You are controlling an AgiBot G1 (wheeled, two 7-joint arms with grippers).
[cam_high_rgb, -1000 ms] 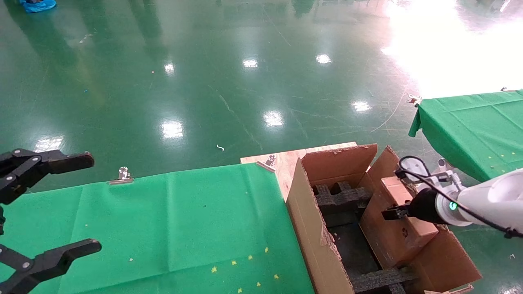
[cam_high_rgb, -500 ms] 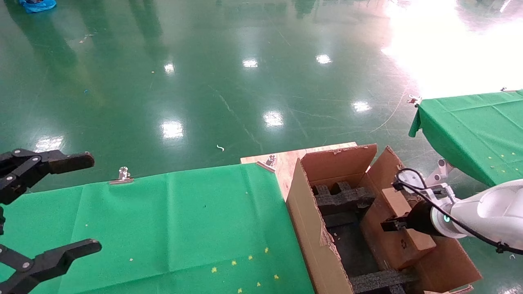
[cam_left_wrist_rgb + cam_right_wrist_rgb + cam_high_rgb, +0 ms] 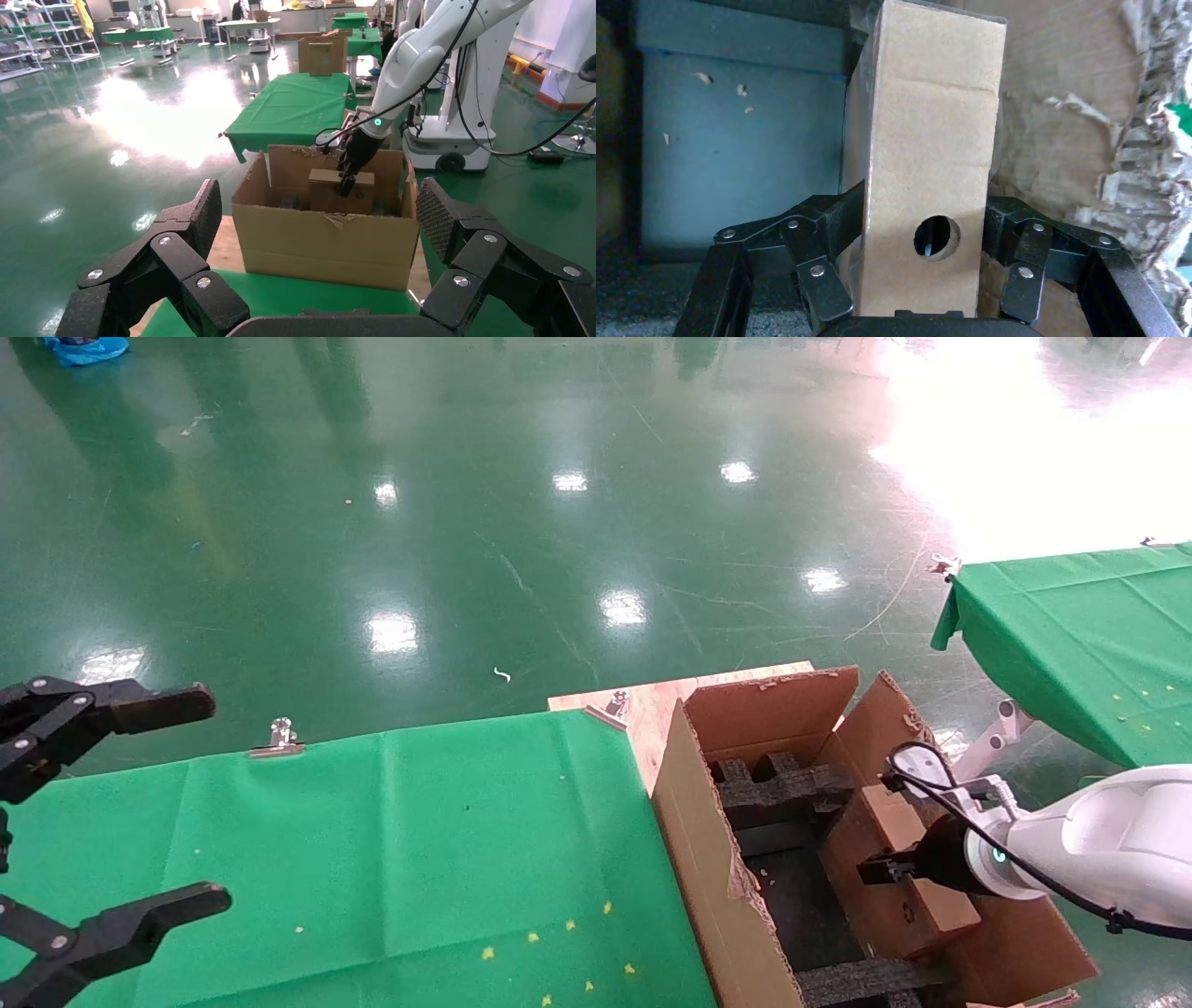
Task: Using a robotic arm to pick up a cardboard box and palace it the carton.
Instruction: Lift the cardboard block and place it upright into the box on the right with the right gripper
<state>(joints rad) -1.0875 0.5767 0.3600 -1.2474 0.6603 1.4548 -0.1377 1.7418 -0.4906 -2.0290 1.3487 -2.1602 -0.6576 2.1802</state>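
Cardboard is giving the right hand [image 3: 916,232] a firm, dry surface to grip: its fingers [image 3: 835,217] are pressing on the two broad faces of the cardboard box [image 3: 926,161], beside the round hole in its narrow face. The box is looking light and stiff, probably easy to carry, though its glossy tape may be slippery, so the plain card at mid-height seems the better place to hold. Seen from the head, the robotic arm [image 3: 1108,845] is holding the box [image 3: 899,873] inside the carton [image 3: 708,859], against its right wall, partly lowered between the walls. Black foam inserts [image 3: 782,789] are lying at the carton's far end and near end, and the ragged flaps are standing around the box, so either could be catching an edge. Left of the carton, over the green worktop [image 3: 419,850], the left hand [image 3: 112,812] is hanging idle with fingers spread wide.
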